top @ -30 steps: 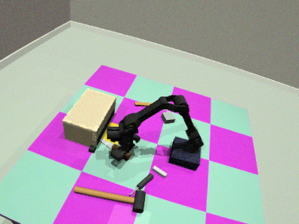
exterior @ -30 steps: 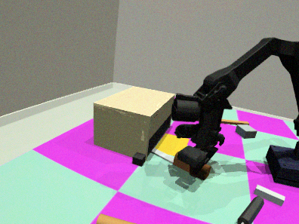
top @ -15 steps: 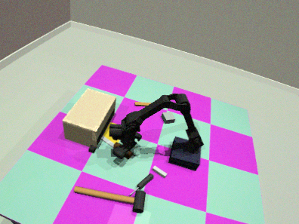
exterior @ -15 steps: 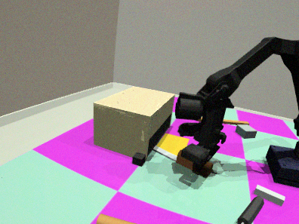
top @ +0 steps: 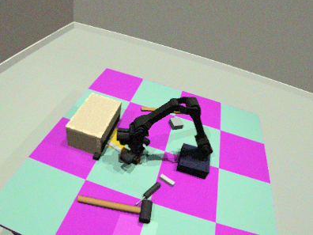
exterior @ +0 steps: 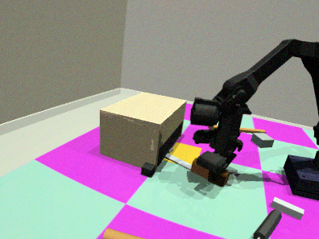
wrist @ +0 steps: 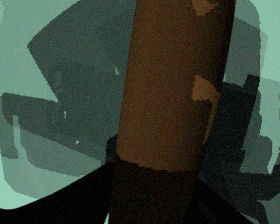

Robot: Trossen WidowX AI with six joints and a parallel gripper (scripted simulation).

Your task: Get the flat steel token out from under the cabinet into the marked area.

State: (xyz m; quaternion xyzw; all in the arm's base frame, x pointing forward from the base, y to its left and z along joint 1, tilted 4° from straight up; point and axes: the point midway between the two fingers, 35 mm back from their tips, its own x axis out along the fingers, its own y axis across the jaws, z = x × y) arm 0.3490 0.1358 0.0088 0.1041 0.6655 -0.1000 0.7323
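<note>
The cabinet [top: 92, 111] [exterior: 129, 136] is a beige box with a dark front side. The yellow marked area [top: 118, 137] [exterior: 187, 152] lies in front of it, partly hidden by the arm in the top view. My gripper [top: 130, 157] [exterior: 210, 172] [wrist: 150, 177] is low over the table and shut on the brown handle [exterior: 200, 168] [wrist: 170, 95] of a flat-bladed tool. The pale blade [top: 115, 145] [exterior: 179, 160] points at the cabinet's bottom edge across the near side of the yellow area. Whether its tip is under the cabinet I cannot tell. The token is not visible.
A small black block [top: 96, 156] [exterior: 148, 169] is at the cabinet's near front corner. A hammer [top: 111, 205], a screwdriver [top: 152, 190] [exterior: 268, 224] and a white bar [top: 167, 180] [exterior: 287, 208] lie nearer the camera. A grey block [top: 176, 123] [exterior: 263, 140] and a wooden stick [top: 148, 109] [exterior: 254, 130] lie behind the arm.
</note>
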